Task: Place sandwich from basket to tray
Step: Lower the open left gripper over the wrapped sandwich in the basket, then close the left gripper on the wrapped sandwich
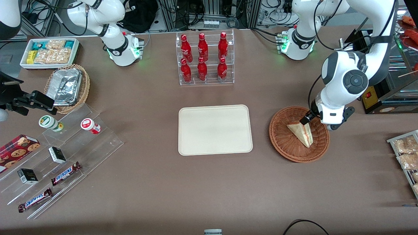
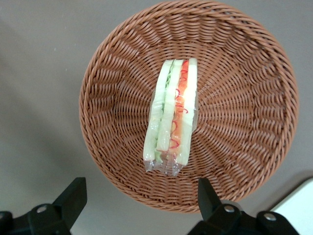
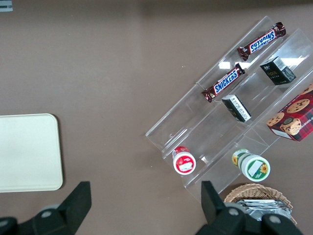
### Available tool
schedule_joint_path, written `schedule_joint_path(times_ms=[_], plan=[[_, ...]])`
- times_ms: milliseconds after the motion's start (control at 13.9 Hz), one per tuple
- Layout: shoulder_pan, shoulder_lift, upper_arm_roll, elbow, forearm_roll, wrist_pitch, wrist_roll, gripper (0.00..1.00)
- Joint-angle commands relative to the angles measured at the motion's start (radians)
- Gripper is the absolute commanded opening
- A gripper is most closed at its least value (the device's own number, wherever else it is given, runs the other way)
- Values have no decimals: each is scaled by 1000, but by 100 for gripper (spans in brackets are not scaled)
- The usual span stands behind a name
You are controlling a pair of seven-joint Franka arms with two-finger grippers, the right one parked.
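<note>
The sandwich [image 1: 302,133] [image 2: 171,117], a clear-wrapped wedge with green, white and red layers, lies in the round reddish-brown basket [image 1: 281,137] [image 2: 234,122]. My left gripper [image 1: 309,119] [image 2: 141,200] hovers over the basket, well above the sandwich. It is open, with nothing between its two black fingers [image 2: 73,196]. The cream tray [image 1: 215,129] [image 2: 299,205] lies flat and bare at the table's middle, beside the basket toward the parked arm's end.
A clear rack of red bottles [image 1: 204,58] stands farther from the front camera than the tray. A white snack bin [image 1: 49,52], a tan basket of foil trays [image 1: 67,86] and an acrylic snack stand [image 1: 65,153] lie toward the parked arm's end. Packets [image 1: 406,153] sit near the working arm's edge.
</note>
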Motion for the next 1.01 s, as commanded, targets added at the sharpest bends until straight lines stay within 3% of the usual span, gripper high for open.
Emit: schedule_joint_path(times_ms=[0,792,864,936], plan=[[-9,23,2,-9,16,51,-47,100],[-1,159,2,-9,20,225,-27,100],[-1,164,2,-9,20,225,-16,96],[1,164,4,-10,20,220,-16,74]])
